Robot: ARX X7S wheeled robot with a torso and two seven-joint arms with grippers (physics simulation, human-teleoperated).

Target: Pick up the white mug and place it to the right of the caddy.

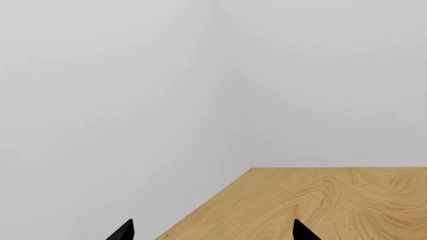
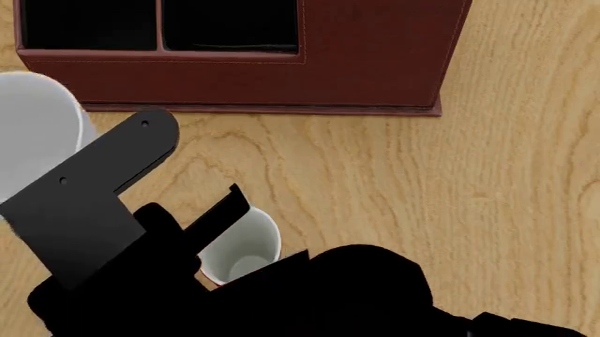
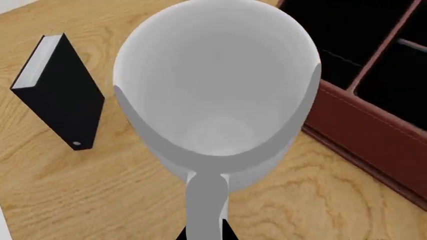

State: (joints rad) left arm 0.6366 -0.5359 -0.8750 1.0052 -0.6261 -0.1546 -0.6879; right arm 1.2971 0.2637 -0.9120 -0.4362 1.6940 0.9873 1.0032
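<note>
Nearest in the head view, a matte black arm (image 2: 122,239) of flat plates and rounded housings reaches from 5 o'clock across to 9 o'clock, and its angular links cover part of a smaller mug (image 2: 246,242). That mug is round with a glossy white interior, and a thin red sliver shows on its outer wall. In the right wrist view the right gripper (image 3: 205,236) shows only as two small black tips, one on each side of the base of a looped handle. They clamp the handle. The handle belongs to the white mug (image 3: 213,100), which is smooth, glossy ceramic with a wide mouth. It is held in the air above the table (image 3: 87,200), a pale wood surface with flowing grain. Seen from the head, the white mug sits at 9 o'clock, cut by the frame edge, just in front of the caddy's left front corner. Near the mug, on the side away from the caddy, stands one slim black book-like box (image 3: 60,90) with a white edge. The caddy (image 2: 375,56) lies farthest, at 12 o'clock. It is a single reddish-brown, leather-look box with stitched edges, and two of its black-lined compartments are in sight. The left gripper (image 1: 213,235) hangs wide open and empty over a table corner, with plain white walls beyond it. In all there are two mugs.
</note>
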